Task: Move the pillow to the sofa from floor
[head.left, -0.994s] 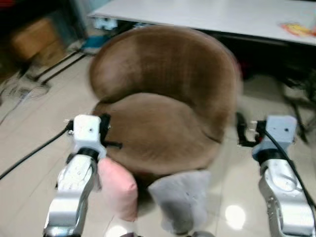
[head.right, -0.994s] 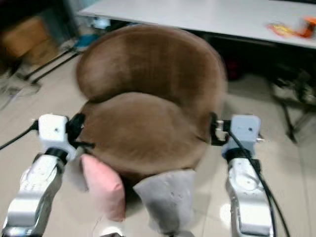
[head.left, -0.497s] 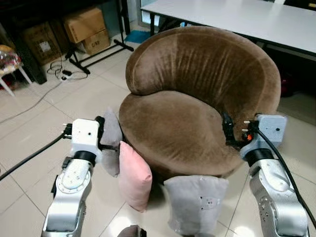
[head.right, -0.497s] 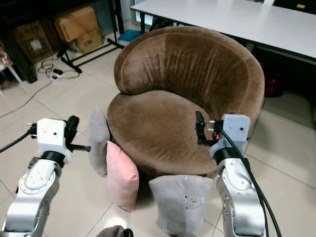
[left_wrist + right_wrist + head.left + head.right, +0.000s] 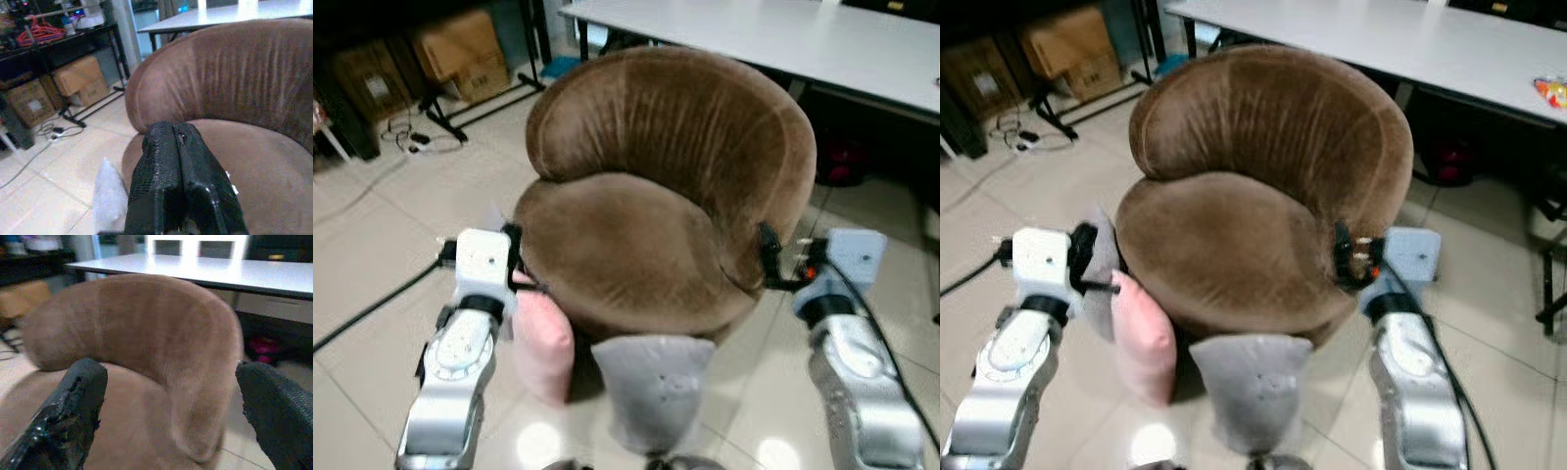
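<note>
A round brown sofa chair (image 5: 636, 225) stands right in front of me. Three pillows lean against its base on the tiled floor: a pink pillow (image 5: 543, 343), a grey pillow (image 5: 651, 387) at the front, and a second grey pillow (image 5: 1100, 294) at the left. My left gripper (image 5: 519, 269) is shut and empty. It hovers at the seat's left edge, just above the pink pillow and beside the second grey one (image 5: 110, 200). My right gripper (image 5: 769, 264) is open at the seat's right edge, with nothing between its fingers (image 5: 83, 396).
A white table (image 5: 754, 29) runs behind the chair, with a dark red object (image 5: 842, 162) under it. Cardboard boxes (image 5: 460, 49) and a black rack stand at the back left, and cables (image 5: 401, 142) lie on the floor there. My left arm's black cable (image 5: 372, 308) trails off to the left.
The camera has shifted, so the chair sits slightly higher in view. Both arms have shifted and turned a little beside the seat. The pillows have not moved.
</note>
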{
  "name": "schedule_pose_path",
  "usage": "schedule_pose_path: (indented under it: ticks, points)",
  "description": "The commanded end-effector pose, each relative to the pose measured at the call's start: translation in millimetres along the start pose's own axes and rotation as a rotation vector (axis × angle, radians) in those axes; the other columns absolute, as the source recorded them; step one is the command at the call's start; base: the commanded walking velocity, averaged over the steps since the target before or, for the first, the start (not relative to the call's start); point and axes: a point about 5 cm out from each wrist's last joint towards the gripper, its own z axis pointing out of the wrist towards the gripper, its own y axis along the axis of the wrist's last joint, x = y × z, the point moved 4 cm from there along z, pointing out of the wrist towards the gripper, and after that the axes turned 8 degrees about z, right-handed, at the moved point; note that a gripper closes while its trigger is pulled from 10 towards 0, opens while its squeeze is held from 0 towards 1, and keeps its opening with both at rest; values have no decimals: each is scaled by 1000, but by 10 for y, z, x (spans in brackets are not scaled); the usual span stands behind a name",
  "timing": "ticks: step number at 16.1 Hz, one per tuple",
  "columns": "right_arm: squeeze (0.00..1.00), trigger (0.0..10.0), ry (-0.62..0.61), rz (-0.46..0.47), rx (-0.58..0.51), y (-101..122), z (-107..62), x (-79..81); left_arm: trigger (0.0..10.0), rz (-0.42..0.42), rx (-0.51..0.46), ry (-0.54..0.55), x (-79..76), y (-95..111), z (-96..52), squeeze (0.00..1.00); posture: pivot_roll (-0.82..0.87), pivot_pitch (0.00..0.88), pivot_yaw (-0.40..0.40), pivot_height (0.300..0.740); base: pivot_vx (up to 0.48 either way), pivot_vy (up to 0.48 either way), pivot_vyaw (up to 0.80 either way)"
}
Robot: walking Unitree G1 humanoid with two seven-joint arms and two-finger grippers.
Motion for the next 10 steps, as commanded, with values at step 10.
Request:
schedule_pose_path:
  ticks: [10]
  points:
    - [1000, 10000, 43, 25, 4, 11, 6, 37, 10000, 22, -25, 14, 29, 37, -23, 0, -116, 80, 32, 740, 0, 0, 400]
